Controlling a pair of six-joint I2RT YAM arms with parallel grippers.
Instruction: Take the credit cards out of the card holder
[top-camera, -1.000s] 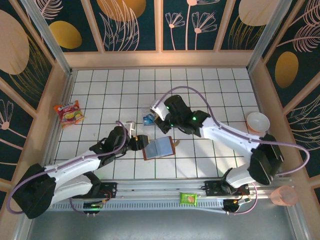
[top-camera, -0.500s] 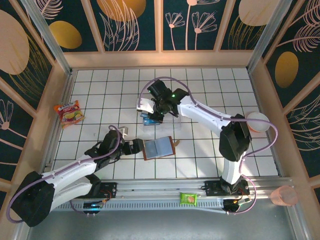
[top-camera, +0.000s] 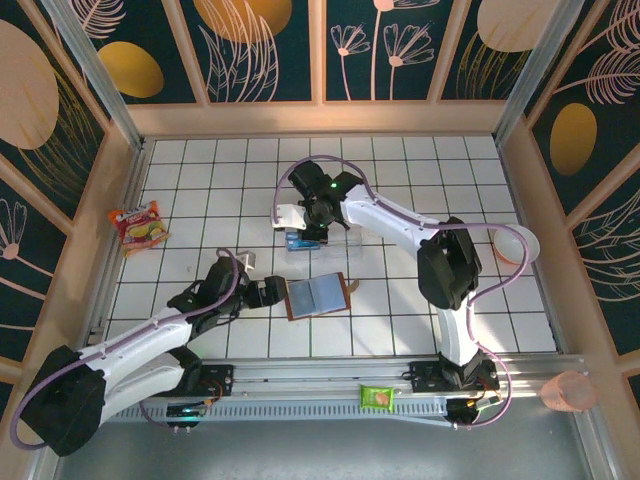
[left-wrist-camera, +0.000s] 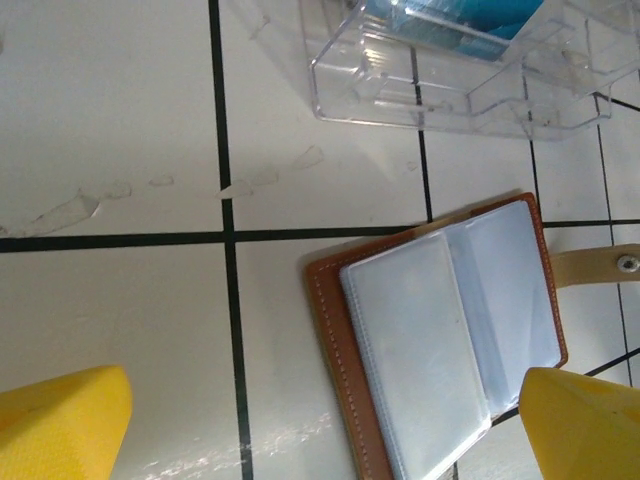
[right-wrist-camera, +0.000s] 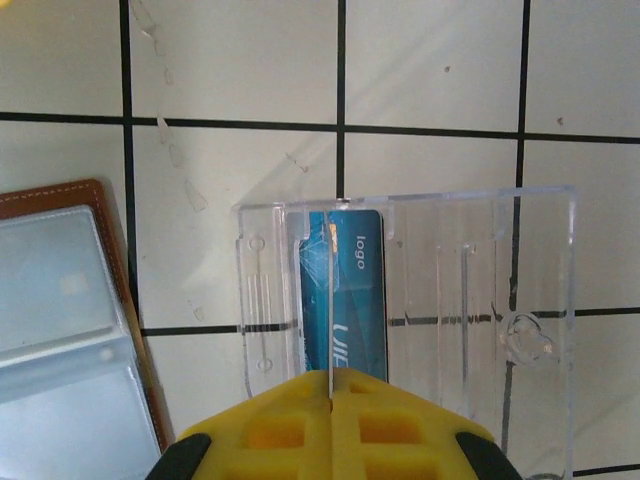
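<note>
Room: walled bay with dark panels (top-camera: 270, 50) painted with pale and gold leaf shapes, set in light wooden frames.
Tabletop (top-camera: 200, 190): white tiles with black grid lines. The left wrist view shows scuffs and chipped film on it.
Clutter: red noodle packet (top-camera: 138, 225) far left, white bowl (top-camera: 515, 245) far right, green snack packet (top-camera: 378, 397) on the near rail. All sit well apart from the work.
Change, right arm: a second ago it was already over the clear box. It has since lowered and turned, and still hangs over the clear box (top-camera: 312, 236).
Right tool (right-wrist-camera: 331, 385): closed. A thin pale edge runs up from the seam of its fingers; that is a card.
Change, left arm: backed off from the holder's left edge.
Left tool (top-camera: 272, 292): jaws wide open, gripping nothing, just beside the holder.
Card holder: released, lying open and flat near the box. The visible sleeves look empty.
Credit cards (right-wrist-camera: 345, 290): blue, lying inside the clear box.
Meaning: extraction judged done or nearly so; what remains is to let go of the card in the right tool over the clear box.
</note>
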